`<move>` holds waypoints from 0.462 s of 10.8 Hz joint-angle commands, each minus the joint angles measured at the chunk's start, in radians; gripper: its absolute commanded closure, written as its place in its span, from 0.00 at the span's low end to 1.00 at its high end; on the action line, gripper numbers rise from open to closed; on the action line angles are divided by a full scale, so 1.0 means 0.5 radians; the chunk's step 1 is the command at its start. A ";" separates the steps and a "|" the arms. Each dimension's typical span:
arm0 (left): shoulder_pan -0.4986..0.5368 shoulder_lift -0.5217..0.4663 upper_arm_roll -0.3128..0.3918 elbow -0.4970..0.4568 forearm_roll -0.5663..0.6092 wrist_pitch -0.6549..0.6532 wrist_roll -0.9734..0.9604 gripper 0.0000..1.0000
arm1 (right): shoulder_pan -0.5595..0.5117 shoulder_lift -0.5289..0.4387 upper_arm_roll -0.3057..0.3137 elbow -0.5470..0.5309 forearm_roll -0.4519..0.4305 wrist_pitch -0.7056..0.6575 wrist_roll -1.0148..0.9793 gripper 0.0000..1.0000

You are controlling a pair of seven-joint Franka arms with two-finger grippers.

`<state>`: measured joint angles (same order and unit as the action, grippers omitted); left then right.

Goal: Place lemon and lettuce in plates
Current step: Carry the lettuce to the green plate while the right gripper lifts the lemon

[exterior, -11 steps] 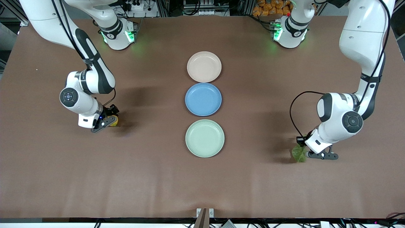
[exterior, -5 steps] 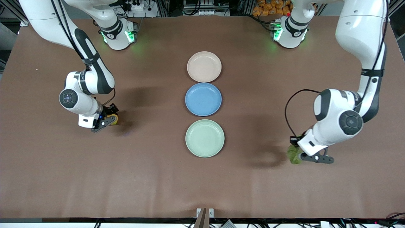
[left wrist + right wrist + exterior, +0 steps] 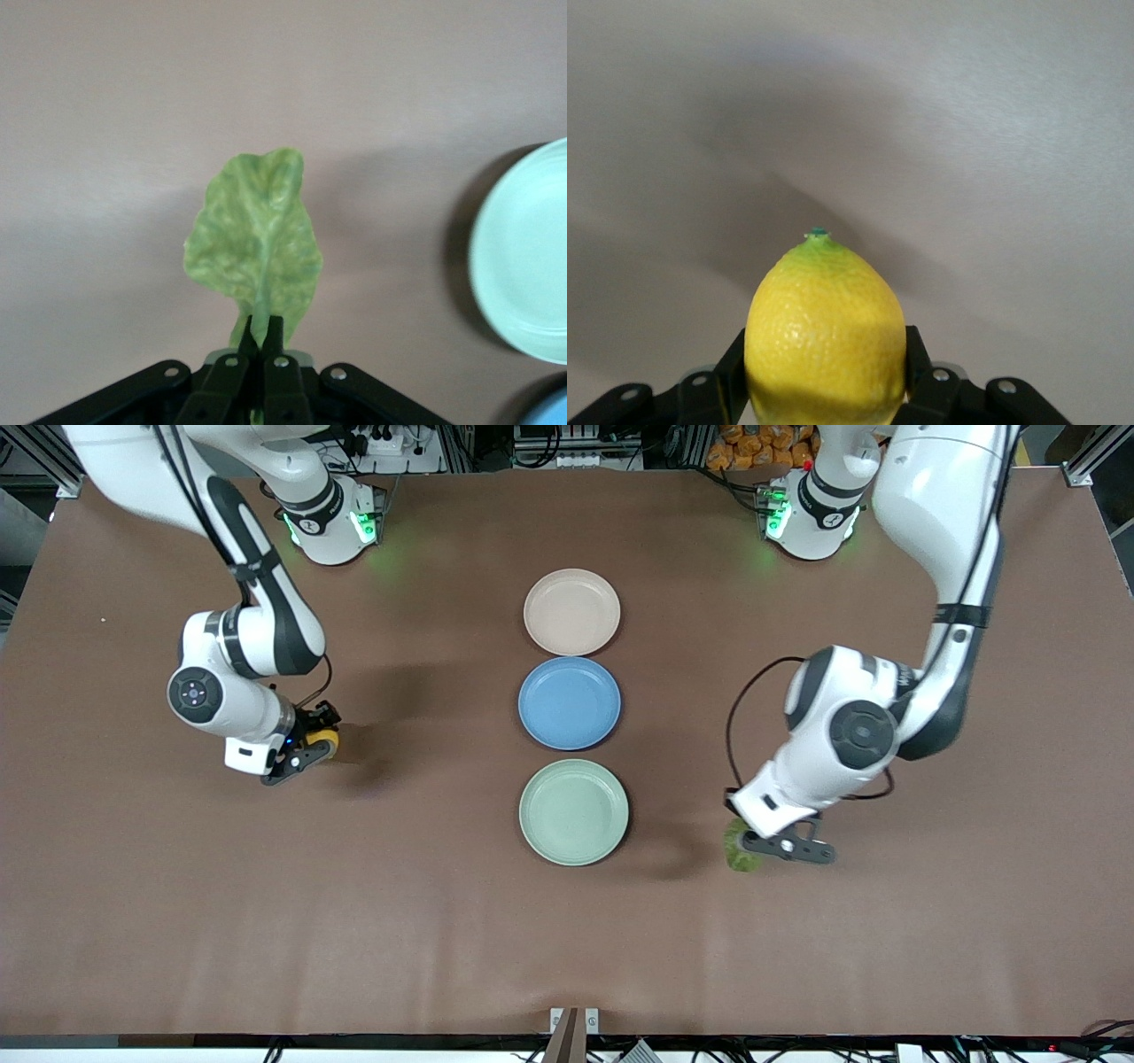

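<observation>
The yellow lemon (image 3: 324, 739) (image 3: 824, 323) sits between the fingers of my right gripper (image 3: 312, 751) (image 3: 825, 359), which is shut on it just above the table at the right arm's end. My left gripper (image 3: 751, 849) (image 3: 262, 329) is shut on the stem of the green lettuce (image 3: 736, 849) (image 3: 255, 239); the leaf hangs over bare table beside the mint green plate (image 3: 573, 811) (image 3: 523, 257). The beige-pink plate (image 3: 571, 611) lies farthest from the front camera. All three plates hold nothing.
A blue plate (image 3: 569, 702) (image 3: 551, 409) lies between the beige-pink and green plates; the three form a line down the middle of the brown table (image 3: 443, 921). A small bracket (image 3: 573, 1020) stands at the table's front edge.
My left arm has carried the lettuce across the table toward the green plate. My right gripper has risen slightly with the lemon in its grip.
</observation>
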<state>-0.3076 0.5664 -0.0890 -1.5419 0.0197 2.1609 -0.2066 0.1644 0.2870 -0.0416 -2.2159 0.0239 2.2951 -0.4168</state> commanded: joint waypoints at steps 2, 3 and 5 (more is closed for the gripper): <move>-0.311 0.066 0.019 0.132 -0.027 -0.039 -0.472 1.00 | 0.186 -0.233 0.010 -0.035 0.041 -0.227 0.348 1.00; -0.381 0.070 0.019 0.129 -0.024 -0.039 -0.565 1.00 | 0.241 -0.258 0.010 -0.035 0.050 -0.276 0.437 1.00; -0.495 0.100 0.019 0.135 -0.024 -0.005 -0.742 1.00 | 0.385 -0.313 0.006 -0.035 0.050 -0.344 0.685 1.00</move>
<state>-0.4990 0.5839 -0.0910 -1.5122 0.0163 2.1607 -0.4868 0.2863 0.1841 -0.0342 -2.2158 0.0329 2.1638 -0.1988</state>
